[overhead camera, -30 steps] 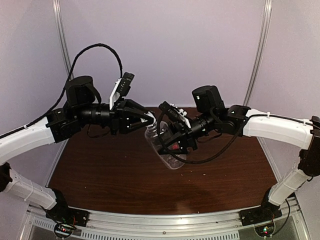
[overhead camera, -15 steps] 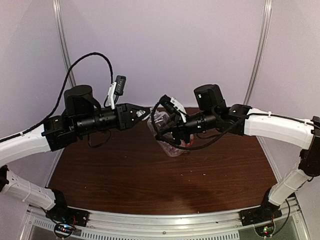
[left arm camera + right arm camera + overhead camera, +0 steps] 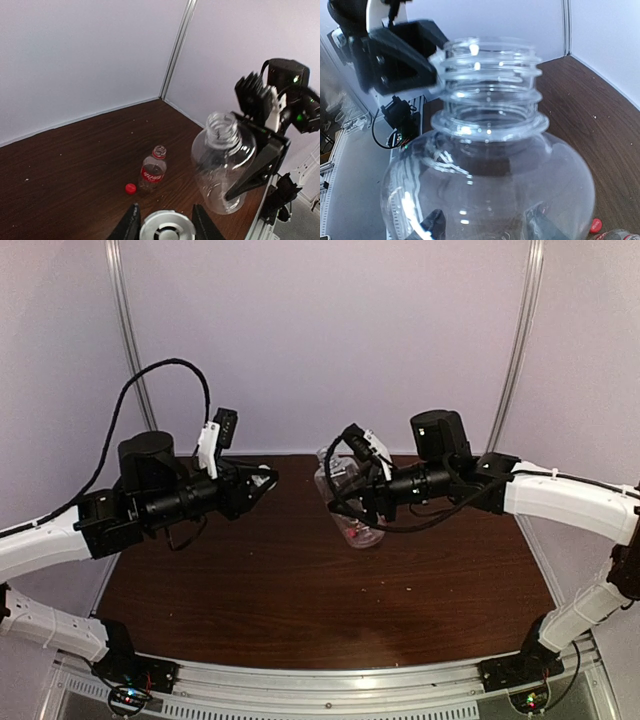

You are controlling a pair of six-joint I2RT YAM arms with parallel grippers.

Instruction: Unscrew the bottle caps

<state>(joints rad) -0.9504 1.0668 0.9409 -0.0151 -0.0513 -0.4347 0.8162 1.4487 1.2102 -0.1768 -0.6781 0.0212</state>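
Left gripper (image 3: 166,215) first: its two fingers (image 3: 131,224) are pinched in on the white cap (image 3: 167,227), which sits flat between them, so the jaws are only as wide as the cap itself. On the overhead cam it hangs in the air above the table (image 3: 250,580), pointing across at the other arm with a clear gap between the two.

Over on the other side, the right gripper (image 3: 350,505) is clamped round the belly of the tall clear bottle (image 3: 335,475). It's got the bottle up off the table, more or less upright, neck on top. That arm's wrist cam is basically all bottle: the uncapped threaded neck fills the middle, and the finger pads (image 3: 432,224) only just show at the bottom edge, one on each side of the body. The left gripper and its cap sit off to one side of that neck, not touching it.

Further out, ahead of the left gripper's fingertips and down on the table, stands the short bottle (image 3: 153,174) with the red label band. It's upright and, as far as I can tell, uncapped too. The red cap (image 3: 130,188) lies on the wood just beside it, on the side away from the right gripper. Both sit lower than the two grippers and well apart from them.
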